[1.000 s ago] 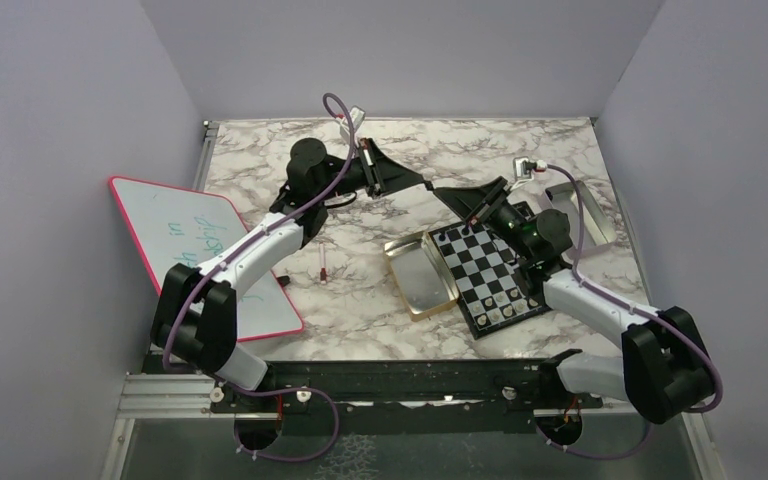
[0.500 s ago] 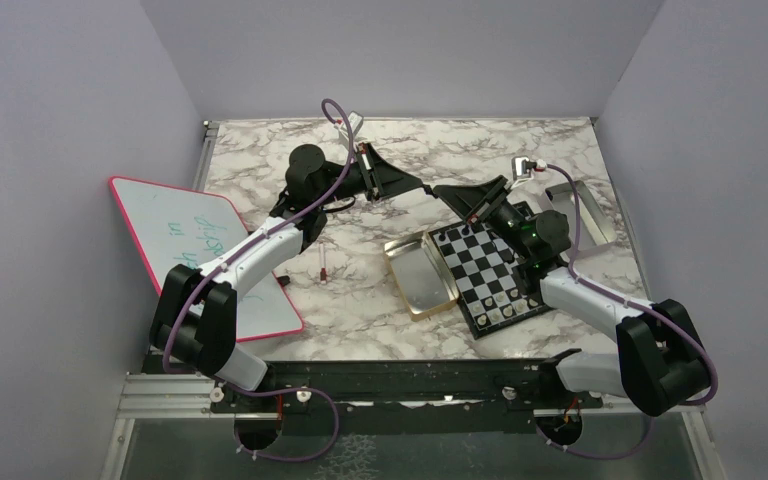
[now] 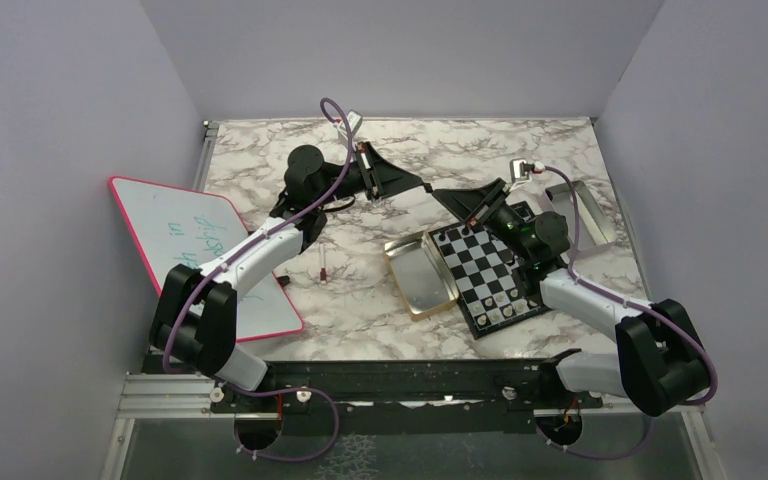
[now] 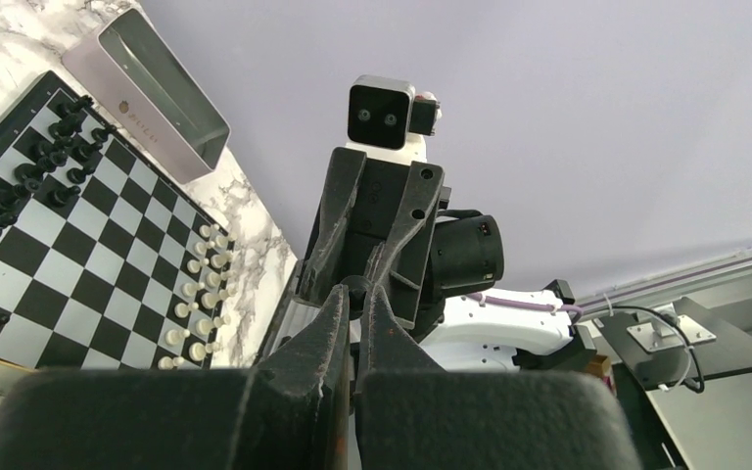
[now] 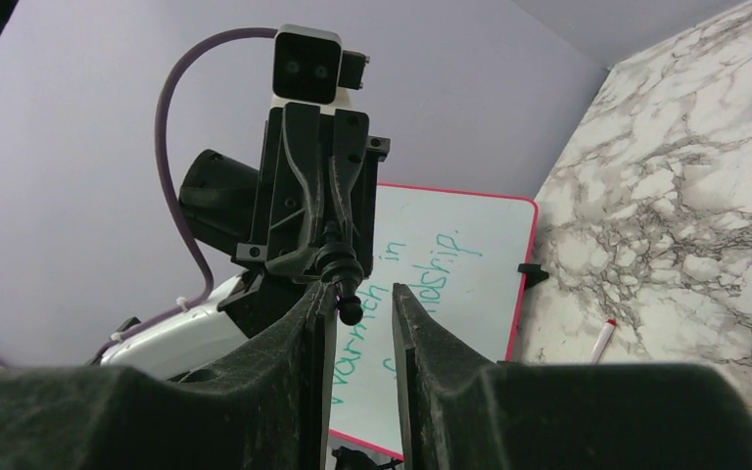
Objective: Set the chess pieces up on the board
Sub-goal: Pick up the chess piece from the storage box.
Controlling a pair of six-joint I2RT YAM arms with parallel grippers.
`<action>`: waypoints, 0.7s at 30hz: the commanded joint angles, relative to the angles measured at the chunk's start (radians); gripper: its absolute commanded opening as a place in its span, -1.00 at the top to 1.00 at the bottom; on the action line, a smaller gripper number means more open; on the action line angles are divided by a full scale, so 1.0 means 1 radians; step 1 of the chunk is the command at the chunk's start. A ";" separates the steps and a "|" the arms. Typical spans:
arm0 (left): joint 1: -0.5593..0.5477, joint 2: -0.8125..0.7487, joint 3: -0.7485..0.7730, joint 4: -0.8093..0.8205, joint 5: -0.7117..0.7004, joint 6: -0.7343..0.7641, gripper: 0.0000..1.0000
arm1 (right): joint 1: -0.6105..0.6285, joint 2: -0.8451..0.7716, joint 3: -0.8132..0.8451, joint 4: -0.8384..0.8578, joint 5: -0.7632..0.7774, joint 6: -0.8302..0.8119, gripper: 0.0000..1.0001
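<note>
The board (image 3: 468, 262) lies right of centre, between my two arms. Pale chess pieces (image 3: 505, 306) line its near edge and black ones (image 4: 51, 162) its far edge. Above the table behind the board my two grippers meet tip to tip. My left gripper (image 3: 426, 185) is shut on a small black chess piece (image 5: 346, 287) that juts out from its tips. My right gripper (image 5: 364, 292) stands open around that piece. The piece's round head lies close against the left finger (image 5: 318, 313), with a gap to the other finger.
A gold tin (image 3: 420, 275) lies against the board's left side. A grey open box (image 3: 585, 212) stands at the right table edge. A pink-rimmed whiteboard (image 3: 210, 255) overhangs the left edge, and a red-capped marker (image 3: 322, 265) lies beside it.
My right gripper's jaws have narrowed a little around the black piece. Both arms have barely shifted, and the left gripper stays shut.
</note>
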 commanded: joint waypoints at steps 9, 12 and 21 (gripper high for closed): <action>0.002 -0.009 -0.005 0.058 -0.031 0.004 1.00 | 0.005 -0.007 -0.008 0.066 -0.040 -0.005 0.78; 0.002 0.001 -0.003 0.060 -0.030 0.010 1.00 | 0.004 -0.017 -0.010 0.070 -0.036 -0.020 0.98; 0.023 -0.012 -0.052 0.053 -0.043 0.139 1.00 | 0.004 -0.145 0.028 -0.285 -0.010 -0.229 0.99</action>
